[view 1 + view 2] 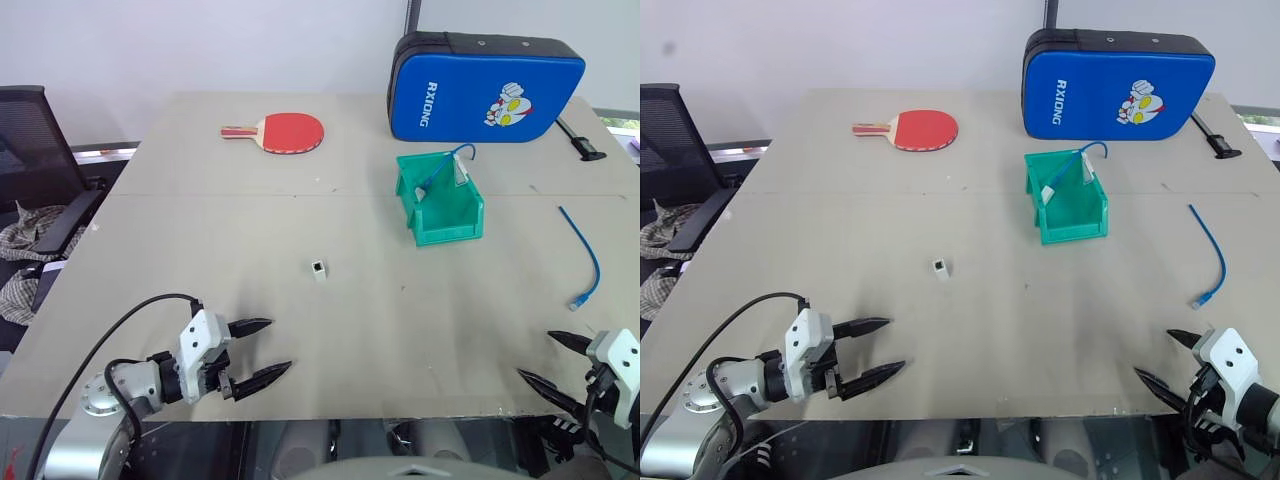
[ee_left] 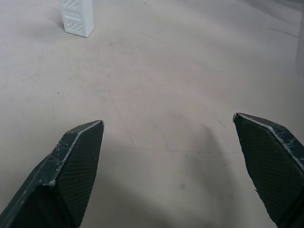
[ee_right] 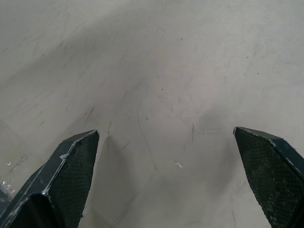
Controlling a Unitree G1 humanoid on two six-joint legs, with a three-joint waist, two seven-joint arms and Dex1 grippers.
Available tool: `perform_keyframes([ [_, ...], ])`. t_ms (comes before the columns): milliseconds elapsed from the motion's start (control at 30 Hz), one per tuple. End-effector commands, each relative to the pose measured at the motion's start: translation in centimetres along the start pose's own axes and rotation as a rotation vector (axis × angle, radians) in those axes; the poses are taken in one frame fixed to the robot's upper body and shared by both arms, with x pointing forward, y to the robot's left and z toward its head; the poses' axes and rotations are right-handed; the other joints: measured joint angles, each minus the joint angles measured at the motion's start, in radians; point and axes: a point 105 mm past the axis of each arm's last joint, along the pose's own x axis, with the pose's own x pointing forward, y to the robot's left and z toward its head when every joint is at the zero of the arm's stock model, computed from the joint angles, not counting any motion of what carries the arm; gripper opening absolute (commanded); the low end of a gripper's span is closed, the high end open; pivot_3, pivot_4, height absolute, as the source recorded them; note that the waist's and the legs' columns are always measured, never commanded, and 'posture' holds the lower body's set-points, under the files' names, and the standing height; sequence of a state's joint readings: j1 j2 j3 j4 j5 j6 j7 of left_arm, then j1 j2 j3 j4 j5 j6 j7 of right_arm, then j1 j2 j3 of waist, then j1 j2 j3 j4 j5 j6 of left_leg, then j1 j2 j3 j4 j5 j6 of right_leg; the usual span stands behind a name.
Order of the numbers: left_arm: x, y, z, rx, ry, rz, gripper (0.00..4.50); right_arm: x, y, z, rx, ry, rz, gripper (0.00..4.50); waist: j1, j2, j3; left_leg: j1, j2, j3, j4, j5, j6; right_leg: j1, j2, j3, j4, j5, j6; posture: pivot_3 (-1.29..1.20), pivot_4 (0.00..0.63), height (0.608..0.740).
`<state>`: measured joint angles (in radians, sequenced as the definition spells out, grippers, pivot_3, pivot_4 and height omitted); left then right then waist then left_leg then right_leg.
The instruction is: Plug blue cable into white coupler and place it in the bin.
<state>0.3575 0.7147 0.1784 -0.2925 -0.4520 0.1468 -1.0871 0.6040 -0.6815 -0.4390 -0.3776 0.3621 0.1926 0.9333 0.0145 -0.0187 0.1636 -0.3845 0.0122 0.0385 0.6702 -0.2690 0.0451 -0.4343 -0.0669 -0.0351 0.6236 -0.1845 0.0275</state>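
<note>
Both grippers parked at the near edge, nothing picked up yet.

Left gripper (image 1: 262,352) and right gripper (image 1: 548,358) have fingers spread wide, empty. Coupler (image 1: 318,269) sits mid-table, cable (image 1: 590,258) off to the right, bin (image 1: 441,200) further back and already holding another blue cable. Probably best if the left pinches the coupler's sides, socket kept clear, while the right grabs just behind the plug.
</note>
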Motion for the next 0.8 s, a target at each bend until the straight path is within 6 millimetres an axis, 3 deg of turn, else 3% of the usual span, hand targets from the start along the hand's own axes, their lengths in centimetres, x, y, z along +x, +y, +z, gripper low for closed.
perform_keyframes([
  [33,0.6,0.1,1.0,-0.007,-0.047,-0.005,4.48,0.1,-0.5,1.7,-0.043,-0.052,-0.022,4.50,0.000,0.000,0.000,0.000,0.000,0.000,0.000,0.000,0.000,0.000,0.000,0.000,0.000,0.000,0.000,0.00,0.150,0.731],
  [133,1.7,0.5,3.9,-0.131,-0.192,-0.010,4.48,0.6,-1.4,4.0,-0.047,-0.106,-0.064,4.50,0.000,0.001,0.001,0.000,0.000,0.000,0.000,0.000,0.000,0.000,0.000,-0.001,0.000,0.000,0.000,0.00,0.150,0.731],
  [267,2.0,-0.7,4.8,-0.151,-0.196,-0.076,4.48,0.2,-2.6,4.3,-0.029,-0.046,-0.075,4.50,-0.001,0.000,0.001,0.000,0.000,0.000,0.000,0.000,0.001,0.001,0.000,-0.001,0.000,0.000,0.000,0.00,0.150,0.731],
  [367,2.3,-2.1,5.2,-0.072,-0.178,-0.151,4.48,-0.5,-3.8,4.1,-0.162,0.078,-0.037,4.50,0.000,0.000,0.001,0.000,-0.001,0.002,0.000,0.002,0.005,0.000,0.004,-0.001,0.000,-0.001,0.001,0.00,0.150,0.731],
  [567,2.1,-2.9,5.5,0.113,-0.188,-0.228,4.48,-1.2,-7.3,4.5,-0.447,0.305,0.039,4.50,-0.002,0.000,0.002,0.001,-0.002,0.006,0.001,0.001,0.006,0.000,0.004,0.001,-0.001,-0.001,0.002,0.00,0.150,0.731],
  [700,1.9,-3.1,5.7,0.161,-0.201,-0.253,4.50,-1.0,-9.8,4.9,-0.595,0.399,0.089,3.36,-0.002,-0.001,0.004,0.001,-0.001,0.007,0.001,0.001,0.006,0.000,0.004,0.002,-0.001,-0.001,0.002,0.00,0.150,0.731],
  [800,1.6,-3.5,6.2,0.177,-0.208,-0.258,4.50,-0.5,-11.3,5.1,-0.700,0.456,0.126,3.36,-0.003,-0.002,0.005,0.001,-0.001,0.007,0.000,0.001,0.006,-0.001,0.004,0.002,-0.001,-0.001,0.002,0.00,0.150,0.731],
])
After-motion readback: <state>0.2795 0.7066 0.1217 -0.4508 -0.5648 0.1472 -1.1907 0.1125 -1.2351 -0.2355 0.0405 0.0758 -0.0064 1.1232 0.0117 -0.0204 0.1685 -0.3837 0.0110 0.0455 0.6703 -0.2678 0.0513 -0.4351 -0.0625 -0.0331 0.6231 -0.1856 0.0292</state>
